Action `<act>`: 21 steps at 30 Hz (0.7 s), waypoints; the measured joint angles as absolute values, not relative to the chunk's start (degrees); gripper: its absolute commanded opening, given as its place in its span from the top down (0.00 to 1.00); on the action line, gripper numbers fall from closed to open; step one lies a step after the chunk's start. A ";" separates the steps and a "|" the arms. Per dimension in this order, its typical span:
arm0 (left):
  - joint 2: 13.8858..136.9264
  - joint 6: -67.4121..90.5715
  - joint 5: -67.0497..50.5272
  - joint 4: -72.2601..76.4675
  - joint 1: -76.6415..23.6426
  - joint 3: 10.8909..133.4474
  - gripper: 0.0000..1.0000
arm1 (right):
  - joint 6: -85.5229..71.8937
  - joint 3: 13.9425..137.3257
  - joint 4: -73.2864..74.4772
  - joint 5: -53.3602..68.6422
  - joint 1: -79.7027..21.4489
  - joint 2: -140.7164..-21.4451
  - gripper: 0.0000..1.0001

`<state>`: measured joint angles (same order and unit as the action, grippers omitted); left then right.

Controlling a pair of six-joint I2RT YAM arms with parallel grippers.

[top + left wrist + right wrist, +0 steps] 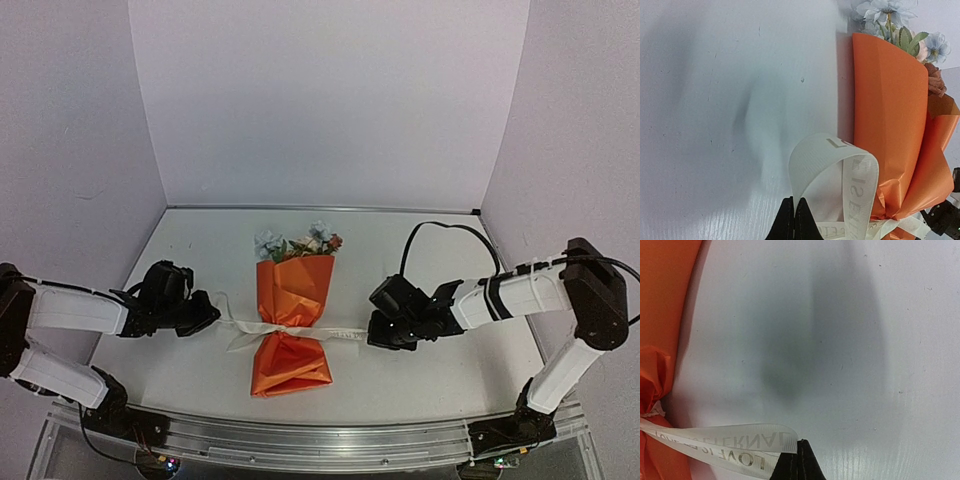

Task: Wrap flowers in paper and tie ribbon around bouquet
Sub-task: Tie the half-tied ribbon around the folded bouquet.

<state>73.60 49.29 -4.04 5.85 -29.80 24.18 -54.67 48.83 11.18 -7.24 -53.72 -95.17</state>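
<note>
Now, my left fingers (794,225) are pressed fully together on one end of the ribbon (860,185), which arches up out of them in a loose loop, its printed letters showing, before it runs to the pinched waist of the bouquet (293,320). My right fingers (797,465) are shut just as tight on the other end, and from them the strip runs nearly straight to that same waist. The bouquet lies flat on the counter (420,370) between my two arms, with the ribbon crossing it from side to side. Its orange paper (297,285) flares toward the back wall (320,100), where the flowers (300,242) show pale blue, cream and reddish heads above the rim. A second orange flare spreads below the waist toward the near edge. The paper is the one thing close in front of either set of fingers; both stand just beside it without touching it. Behind my right arm a black cable (440,228) loops up over the counter near the back corner. White counter shows beyond my left fingers as far as the left wall (70,150), and past the right arm as far as the right wall (580,130). A metal rail (320,440) runs along the near edge, below the foot of the bouquet.
</note>
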 measured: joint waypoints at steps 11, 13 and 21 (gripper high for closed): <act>74.09 46.24 -7.83 5.96 -27.36 24.21 1.00 | -55.51 47.94 9.40 -4.81 -52.64 -94.67 1.00; 74.28 45.87 -7.99 5.92 -27.28 24.21 1.00 | -55.54 47.93 9.39 -4.73 -52.58 -94.59 1.00; 74.20 44.93 -11.98 5.93 -24.31 24.23 1.00 | -56.59 46.12 6.93 -3.30 -51.86 -93.10 1.00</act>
<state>74.20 44.93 -11.98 5.93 -24.31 24.23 -56.59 46.12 6.93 -3.30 -51.86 -93.10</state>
